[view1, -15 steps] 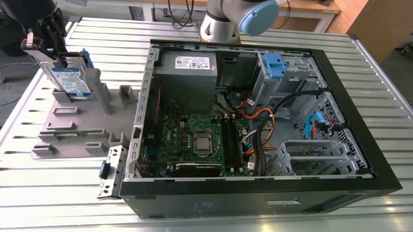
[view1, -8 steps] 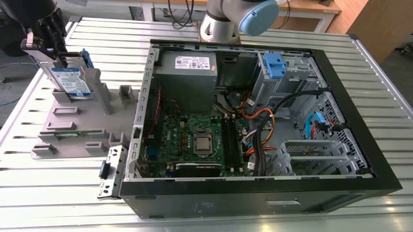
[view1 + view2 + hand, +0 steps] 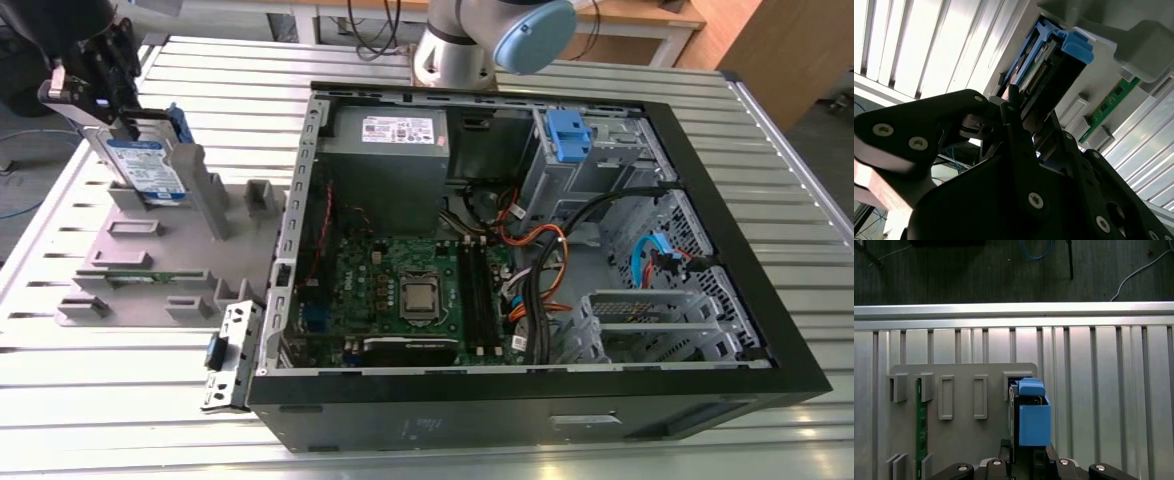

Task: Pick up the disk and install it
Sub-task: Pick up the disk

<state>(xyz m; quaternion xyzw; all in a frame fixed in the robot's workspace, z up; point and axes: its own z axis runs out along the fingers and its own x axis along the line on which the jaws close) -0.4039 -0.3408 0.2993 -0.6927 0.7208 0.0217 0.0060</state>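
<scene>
The disk (image 3: 144, 168) stands on edge in a slot of the grey fixture plate (image 3: 147, 255) at the exterior view's left, outside the computer case (image 3: 747, 300). Its white-and-blue label faces the camera, and the blue carrier frame shows along its edges. My gripper (image 3: 130, 125) comes down onto its upper edge from above. In both wrist views the black fingers (image 3: 1014, 120) straddle the disk (image 3: 1046, 60), one on each flat side, shut on it. In the first wrist view the blue carrier (image 3: 1034, 420) rises between the fingertips of the gripper (image 3: 1024, 452).
The open case holds a motherboard (image 3: 400, 290), a grey power supply (image 3: 387, 140) and a drive bay with a blue latch (image 3: 567, 135) at the back right. A green memory stick (image 3: 134, 277) lies in the fixture. Everything sits on a slatted aluminium table (image 3: 107, 360).
</scene>
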